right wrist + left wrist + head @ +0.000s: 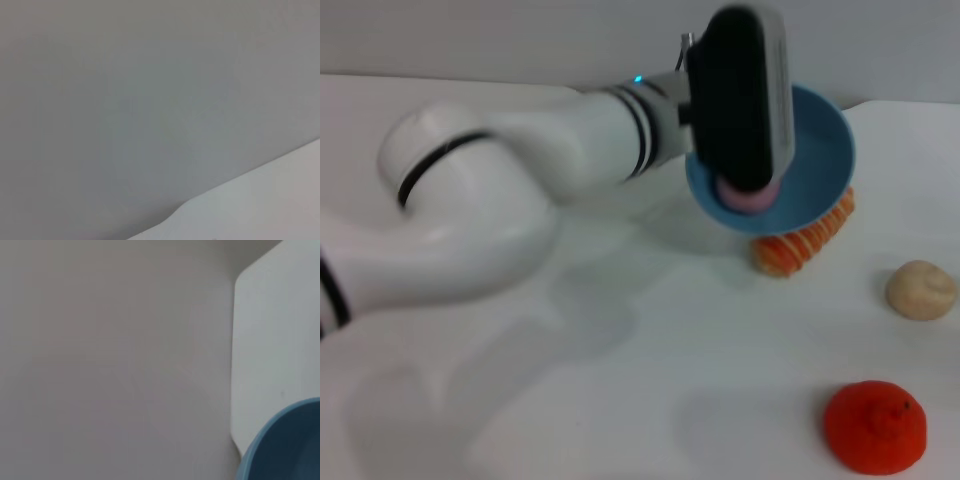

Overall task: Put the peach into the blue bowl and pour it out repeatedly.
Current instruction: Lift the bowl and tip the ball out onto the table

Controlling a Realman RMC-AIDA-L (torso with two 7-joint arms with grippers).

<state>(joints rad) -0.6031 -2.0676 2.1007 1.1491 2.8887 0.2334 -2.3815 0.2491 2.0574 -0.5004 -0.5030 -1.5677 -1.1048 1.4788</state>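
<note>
— Blue, that smooth round plastic bowl (820,160): where?
— Tilted, lifted at the far right by the left gripper (745,100); grip hidden.
— Small pink-mauve round peach (748,197)?
— Inside, at the low rim.

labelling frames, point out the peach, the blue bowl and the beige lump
peach (752,198), head view, its visible pink underside
blue bowl (820,160), head view, inner wall
beige lump (920,290), head view, its middle

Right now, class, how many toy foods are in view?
4: the peach inside the tilted blue bowl, a striped orange piece beneath it, a beige lump and an orange-red fruit. Others may be hidden.
</note>
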